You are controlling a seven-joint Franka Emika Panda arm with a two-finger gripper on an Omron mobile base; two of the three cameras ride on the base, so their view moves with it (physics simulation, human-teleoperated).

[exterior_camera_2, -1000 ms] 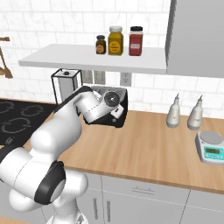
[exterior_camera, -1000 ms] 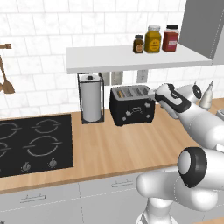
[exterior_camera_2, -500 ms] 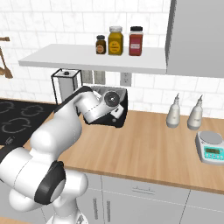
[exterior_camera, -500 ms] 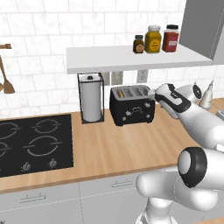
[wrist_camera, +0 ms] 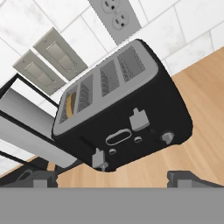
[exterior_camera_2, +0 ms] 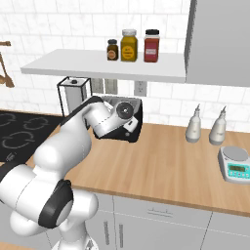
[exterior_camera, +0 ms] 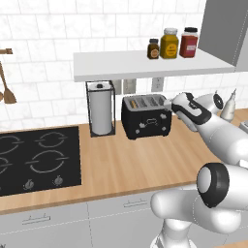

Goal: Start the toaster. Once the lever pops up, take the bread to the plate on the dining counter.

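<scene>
The black toaster (exterior_camera: 146, 117) with a silver slotted top stands on the wood counter against the tiled wall. In the hand view the toaster (wrist_camera: 127, 118) is tilted, with two lever tabs (wrist_camera: 138, 119) on its front. A tan slice of bread (wrist_camera: 70, 105) sits in its end slot. My gripper (exterior_camera: 170, 104) hovers just right of the toaster, level with its top and apart from it. It is open, the fingertips (wrist_camera: 41, 177) wide apart with nothing between them. In the right base view my arm hides most of the toaster (exterior_camera_2: 135, 121). The plate and the dining counter are out of view.
A paper towel holder (exterior_camera: 100, 109) stands left of the toaster, and a black hob (exterior_camera: 36, 160) lies further left. A shelf (exterior_camera: 145, 63) with three jars hangs above. Two bottles (exterior_camera_2: 195, 124) and a small scale (exterior_camera_2: 237, 166) stand to the right.
</scene>
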